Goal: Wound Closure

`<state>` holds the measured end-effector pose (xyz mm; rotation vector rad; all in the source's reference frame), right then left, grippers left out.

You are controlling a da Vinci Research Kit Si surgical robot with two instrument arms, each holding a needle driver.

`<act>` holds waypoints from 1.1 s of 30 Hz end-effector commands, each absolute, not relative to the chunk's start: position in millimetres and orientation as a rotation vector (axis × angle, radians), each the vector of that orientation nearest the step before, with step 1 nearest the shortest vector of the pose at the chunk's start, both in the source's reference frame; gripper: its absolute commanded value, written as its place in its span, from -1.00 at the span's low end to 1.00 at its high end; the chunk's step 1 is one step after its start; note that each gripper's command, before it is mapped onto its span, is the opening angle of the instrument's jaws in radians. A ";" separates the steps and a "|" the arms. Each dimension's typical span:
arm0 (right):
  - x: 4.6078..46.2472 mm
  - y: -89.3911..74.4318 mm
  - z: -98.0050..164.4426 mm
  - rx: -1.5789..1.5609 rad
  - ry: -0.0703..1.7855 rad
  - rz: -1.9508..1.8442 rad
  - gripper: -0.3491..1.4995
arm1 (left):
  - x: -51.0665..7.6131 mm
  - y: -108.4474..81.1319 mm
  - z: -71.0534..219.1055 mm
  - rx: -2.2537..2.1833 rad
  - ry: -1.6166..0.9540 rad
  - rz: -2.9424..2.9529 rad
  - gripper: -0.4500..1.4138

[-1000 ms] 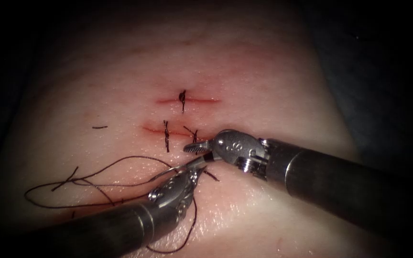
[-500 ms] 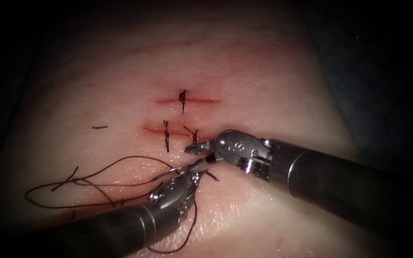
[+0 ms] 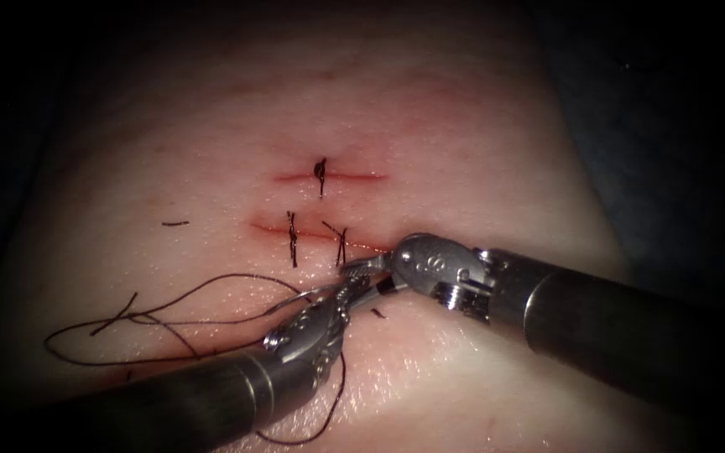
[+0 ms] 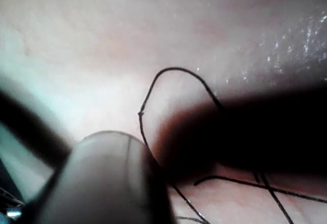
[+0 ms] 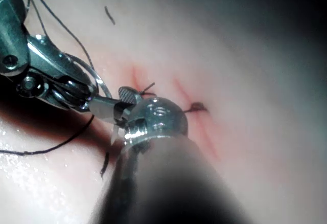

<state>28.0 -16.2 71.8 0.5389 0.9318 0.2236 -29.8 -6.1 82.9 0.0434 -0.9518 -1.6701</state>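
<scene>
The left end effector [image 3: 339, 295] is seen pressed together near the right end of the lower cut [image 3: 266, 226], just below it. The curved needle [image 3: 299, 296] is pinched at its tip, seemingly near one end; the arc is carried clear of the tissue [image 3: 463, 151] and not in it. Dark thread [image 3: 203, 289] is laid in loose loops over the tissue to the left, and a cut end of thread [image 3: 175, 223] is seen apart from them. Two stitches [image 3: 293, 239] are set across the lower cut. The right end effector [image 3: 371, 277] is held slightly spread, its jaws touching the left tool's tip; nothing is clearly gripped.
</scene>
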 end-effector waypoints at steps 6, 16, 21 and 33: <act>29.1 -15.5 72.2 0.531 0.938 0.227 -0.13 | -30.4 -6.0 83.3 0.040 -0.953 -1.670 -1.00; 29.4 -15.3 73.0 0.527 0.934 0.227 -0.40 | -30.8 -6.5 82.8 0.033 -0.956 -1.650 -1.00; 29.2 -14.2 72.3 0.537 0.938 0.236 -0.45 | -30.7 -6.3 83.1 0.036 -0.958 -1.648 -1.00; 29.2 -13.8 71.9 0.556 0.912 0.226 -0.38 | -30.7 -6.1 83.5 0.031 -0.957 -1.644 -1.00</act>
